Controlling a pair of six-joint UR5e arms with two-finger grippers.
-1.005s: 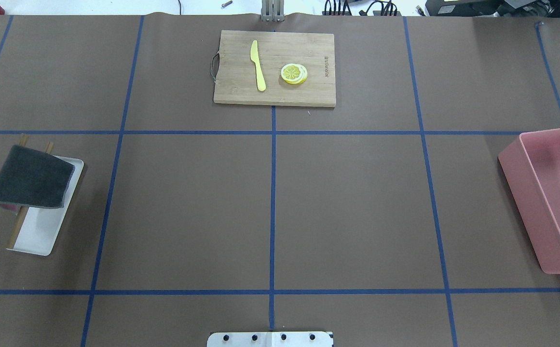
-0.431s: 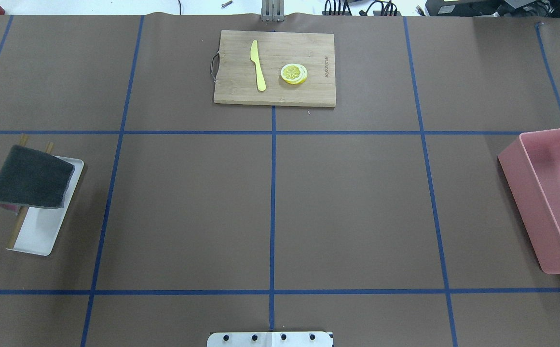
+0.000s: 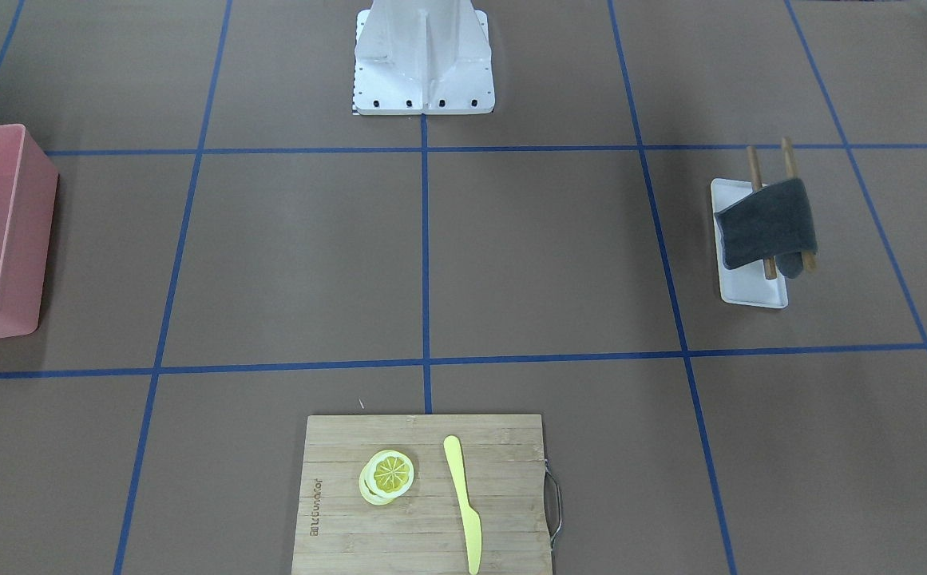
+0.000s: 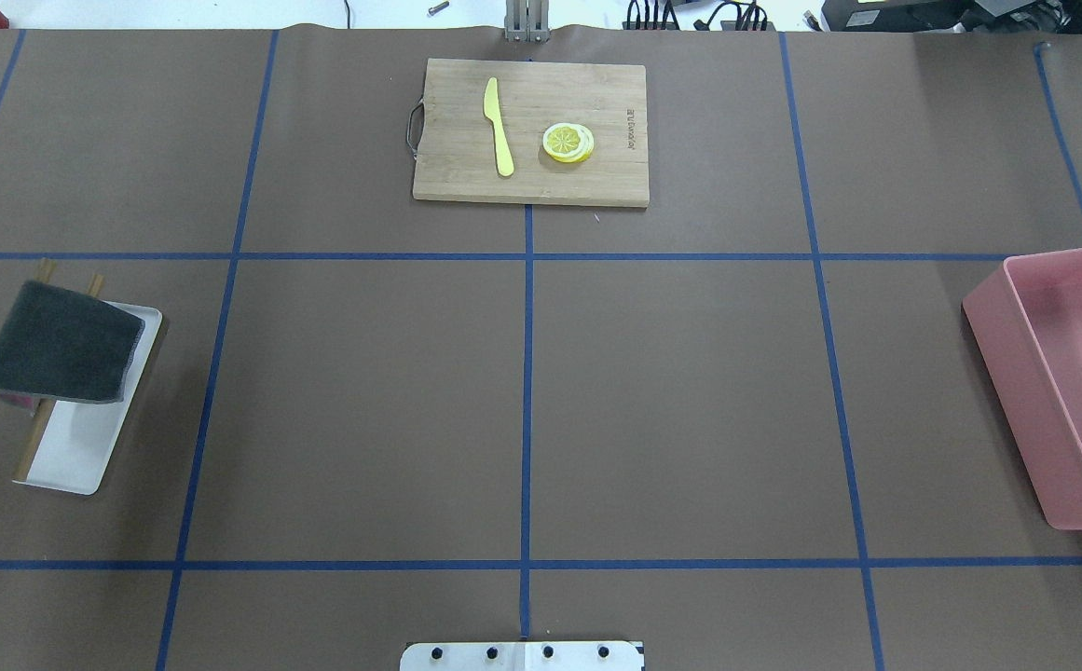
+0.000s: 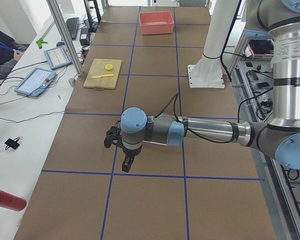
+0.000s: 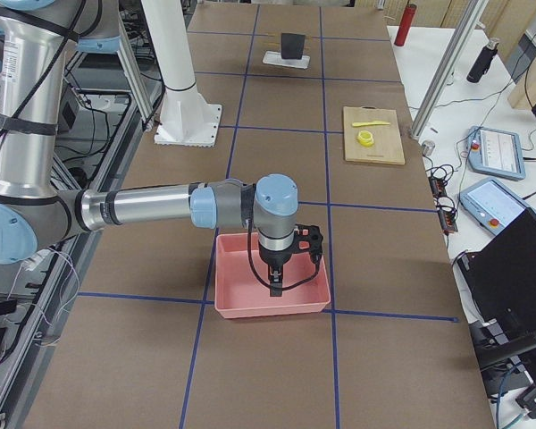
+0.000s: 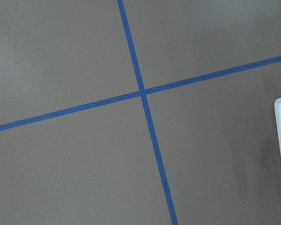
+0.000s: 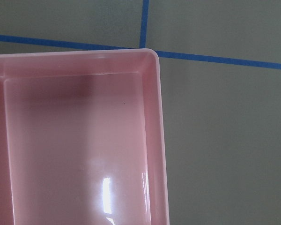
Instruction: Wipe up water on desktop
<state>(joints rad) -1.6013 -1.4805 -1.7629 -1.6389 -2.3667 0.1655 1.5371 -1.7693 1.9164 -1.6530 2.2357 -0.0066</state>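
The brown desktop with its blue tape grid fills the overhead view; no water shows on it in any view. A dark grey cloth hangs over two wooden sticks on a small white tray at the left side. In the exterior left view my left gripper hangs well above the desktop. Over the pink bin, in the exterior right view, hovers my right gripper. I cannot tell whether either gripper is open or shut.
A bamboo cutting board at the far middle carries a yellow knife and lemon slices. The pink bin sits at the right edge. A white stand's base plate is at the near edge.
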